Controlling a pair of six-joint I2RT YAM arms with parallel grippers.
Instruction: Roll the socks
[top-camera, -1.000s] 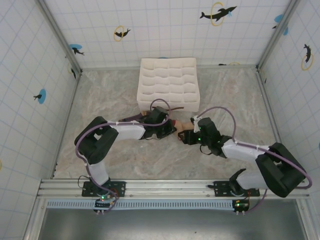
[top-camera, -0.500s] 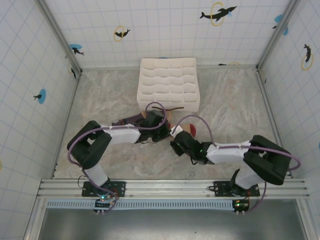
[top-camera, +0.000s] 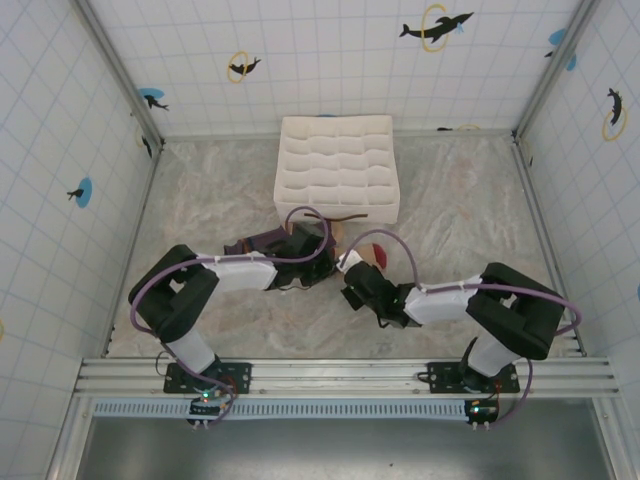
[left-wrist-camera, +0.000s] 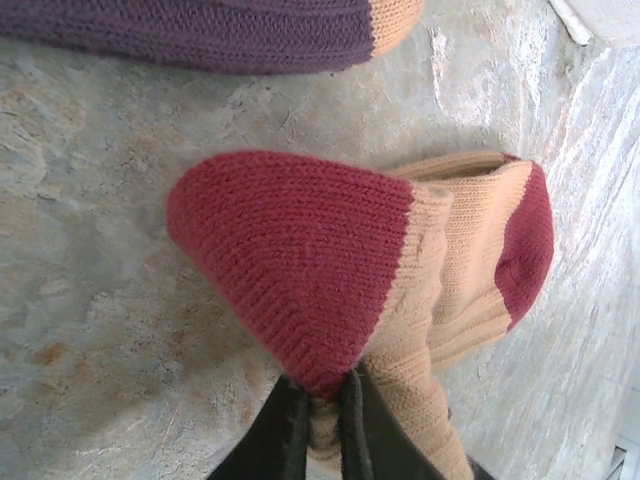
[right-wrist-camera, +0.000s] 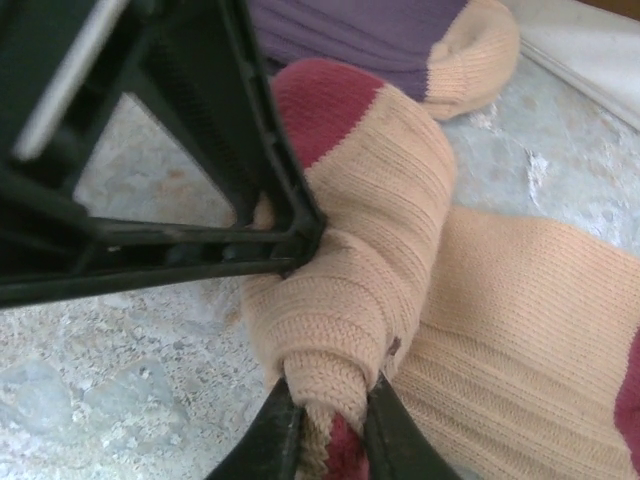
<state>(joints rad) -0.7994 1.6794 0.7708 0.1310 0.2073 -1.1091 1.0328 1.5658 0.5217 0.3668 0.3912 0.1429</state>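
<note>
The beige sock (left-wrist-camera: 470, 300) with its dark red toe (left-wrist-camera: 290, 250) lies partly rolled on the marble floor, mid-table in the top view (top-camera: 377, 256). My left gripper (left-wrist-camera: 322, 425) is shut on a fold of it at the red toe's edge. My right gripper (right-wrist-camera: 326, 425) is shut on the end of the beige roll (right-wrist-camera: 350, 290), close to the left gripper's black fingers (right-wrist-camera: 230, 130). The two grippers (top-camera: 330, 262) (top-camera: 351, 272) meet almost tip to tip. The dark purple sock (left-wrist-camera: 200, 30) with its tan toe (right-wrist-camera: 480, 50) lies flat just beyond the beige one.
The white gridded organiser box (top-camera: 337, 165) stands right behind the socks; its corner (right-wrist-camera: 590, 50) is close to the purple sock's toe. Tiled walls enclose the table on three sides. Bare marble floor (top-camera: 200, 190) spreads to the left and right of the arms.
My right gripper has slid left toward the left gripper and shut on the end of the beige roll. The left arm has shifted slightly left, still pinching the sock.
</note>
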